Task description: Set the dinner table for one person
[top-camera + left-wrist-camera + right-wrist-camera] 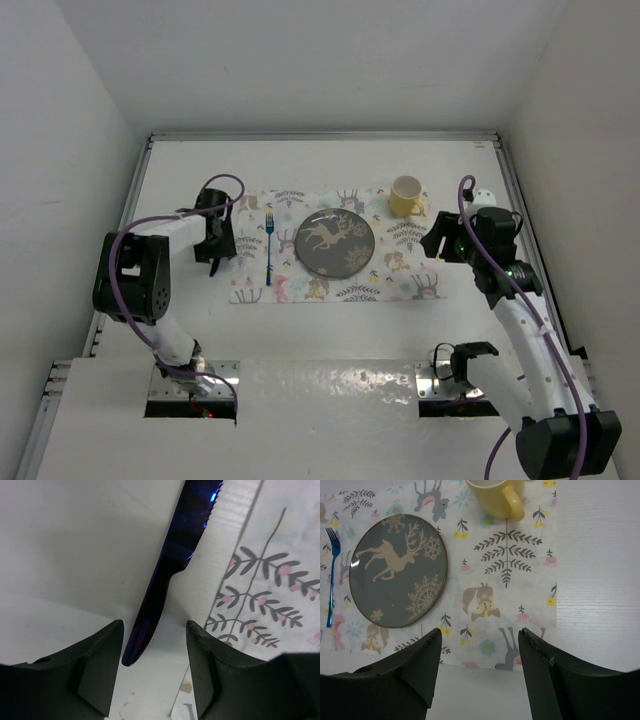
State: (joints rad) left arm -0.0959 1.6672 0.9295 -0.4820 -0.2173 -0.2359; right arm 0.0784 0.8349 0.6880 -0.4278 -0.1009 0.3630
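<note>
Between white walls [60, 150], the dinner table [330, 165] bears a printed mat [402, 243]; both jaws stand apart.

No lettering, label, brand or number can be read in any view. The placemat [520, 597] and the dark plate [397, 570] carry only printed pictures: deer, leafy sprigs, flowers and snowflakes.

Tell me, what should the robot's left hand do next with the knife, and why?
Probably lower the left gripper a little and close it on the knife's handle. Its jaws stand open, and the knife lies flat on the dinner table between them, beside the mat, so nothing is held. The fork, plate and mug already sit on the mat.
</note>
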